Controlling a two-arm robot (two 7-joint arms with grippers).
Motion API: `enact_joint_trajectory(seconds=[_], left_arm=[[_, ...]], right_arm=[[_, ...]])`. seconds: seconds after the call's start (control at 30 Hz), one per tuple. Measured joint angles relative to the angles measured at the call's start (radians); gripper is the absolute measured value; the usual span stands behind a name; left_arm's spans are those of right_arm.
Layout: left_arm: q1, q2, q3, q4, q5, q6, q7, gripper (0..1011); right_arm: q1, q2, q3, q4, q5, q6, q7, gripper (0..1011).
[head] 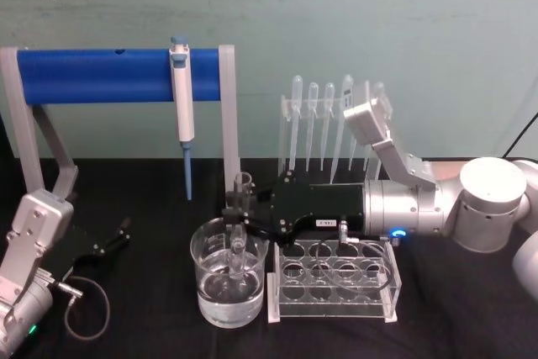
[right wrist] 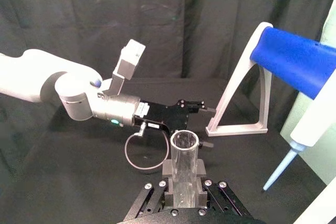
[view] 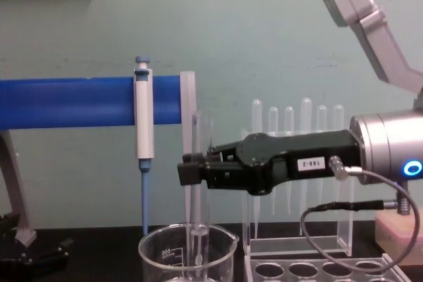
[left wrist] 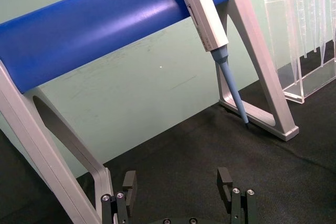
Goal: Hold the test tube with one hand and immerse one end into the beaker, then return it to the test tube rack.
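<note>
We find bare worktop [head: 151,317] at the lower left of the head view, between the left tool [head: 118,237] and the beaker [head: 202,292]. The beaker's mouth is taken by the test tube [head: 238,254] clamped in the right tool [head: 239,213]; the rack [head: 336,304] stands just beside at its right. Behind, the blue bar [head: 101,75], hanging pipettor [head: 181,102] and pipettes [head: 324,124] wall off the back.

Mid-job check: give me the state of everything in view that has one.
beaker: upright, clear liquid inside.
test tube: upright, gripped, lower end in the beaker.
right gripper: shut on the test tube.
rack: visible holes empty.
left gripper: open, parked at left.
pipettor: hanging on blue stand.
</note>
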Motion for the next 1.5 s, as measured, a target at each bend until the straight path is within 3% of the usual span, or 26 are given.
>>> enact_joint_trajectory(seconds=[0.8, 1.5], left_arm=[[0.000, 0.000, 0.000, 0.000, 0.000, 0.000, 0.000, 1000], [0.000, 0.000, 0.000, 0.000, 0.000, 0.000, 0.000, 1000]], right_arm=[[-0.032, -0.038, 0.008, 0.061, -0.062, -0.064, 0.001, 226], [-0.041, -0.053, 0.017, 0.082, -0.072, -0.080, 0.003, 225]])
